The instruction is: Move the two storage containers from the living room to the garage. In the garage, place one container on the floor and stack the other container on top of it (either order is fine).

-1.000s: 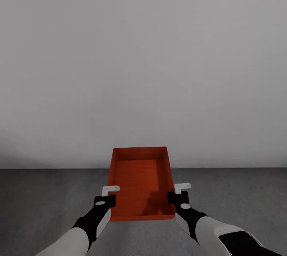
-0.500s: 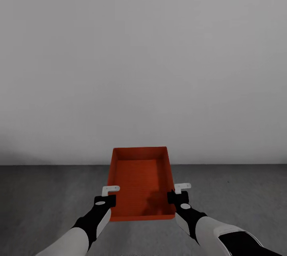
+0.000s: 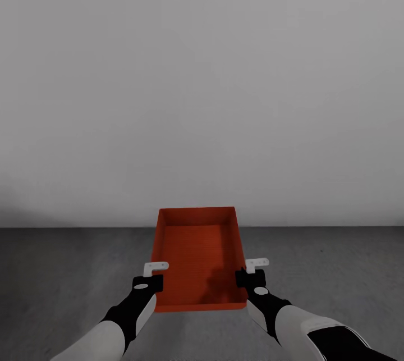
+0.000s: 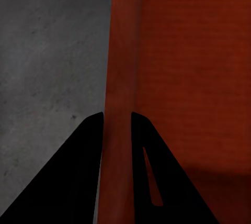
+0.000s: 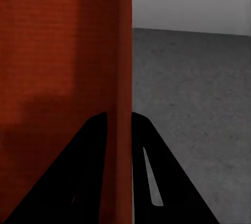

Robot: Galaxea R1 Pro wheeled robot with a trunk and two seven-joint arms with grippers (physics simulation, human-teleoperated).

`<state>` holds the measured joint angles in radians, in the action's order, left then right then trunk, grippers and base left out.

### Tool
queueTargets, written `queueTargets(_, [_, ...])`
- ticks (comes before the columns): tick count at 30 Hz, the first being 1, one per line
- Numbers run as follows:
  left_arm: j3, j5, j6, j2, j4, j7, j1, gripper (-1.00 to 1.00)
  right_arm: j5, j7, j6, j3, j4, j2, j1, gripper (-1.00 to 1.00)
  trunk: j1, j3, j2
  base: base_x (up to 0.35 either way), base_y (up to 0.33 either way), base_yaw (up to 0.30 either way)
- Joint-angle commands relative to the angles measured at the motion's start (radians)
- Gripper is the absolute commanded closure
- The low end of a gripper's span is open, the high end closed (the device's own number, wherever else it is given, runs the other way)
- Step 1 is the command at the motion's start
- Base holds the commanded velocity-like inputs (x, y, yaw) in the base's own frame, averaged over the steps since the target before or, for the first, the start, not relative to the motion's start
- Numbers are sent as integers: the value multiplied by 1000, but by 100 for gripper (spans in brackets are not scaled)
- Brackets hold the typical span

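Note:
One red-orange storage container (image 3: 196, 254) hangs level in front of me above the dark grey concrete floor (image 3: 67, 271) of the garage. My left gripper (image 3: 155, 274) is shut on its left side wall and my right gripper (image 3: 249, 272) is shut on its right side wall. In the left wrist view the two black fingers pinch the thin red wall (image 4: 120, 51) at the left gripper (image 4: 116, 116). The right wrist view shows the same pinch at the right gripper (image 5: 119, 115) on the container's wall (image 5: 124, 41). The container is empty.
A plain white-grey wall (image 3: 202, 97) stands straight ahead and meets the concrete a short way beyond the container. Bare floor (image 5: 193, 93) stretches to both sides of the box.
The line where the wall meets the floor has risen slightly in the head view, so the camera has moved. Container and both grippers keep their places in the picture.

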<state>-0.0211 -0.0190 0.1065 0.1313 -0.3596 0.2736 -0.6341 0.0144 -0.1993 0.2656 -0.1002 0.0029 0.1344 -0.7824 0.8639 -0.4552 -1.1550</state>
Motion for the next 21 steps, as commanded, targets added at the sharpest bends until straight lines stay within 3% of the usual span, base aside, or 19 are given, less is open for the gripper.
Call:
queueTargets(1, [26,24,-34,1,-6,21,-1,100,12,1,-2,34,2,4,0,100,4,-6,-8,0,0,0])
queueTargets(21, [27,24,-34,1,-6,21,-1,100,12,1,-3,35,2,4,0,100,81,-101,-148,0,0,0])
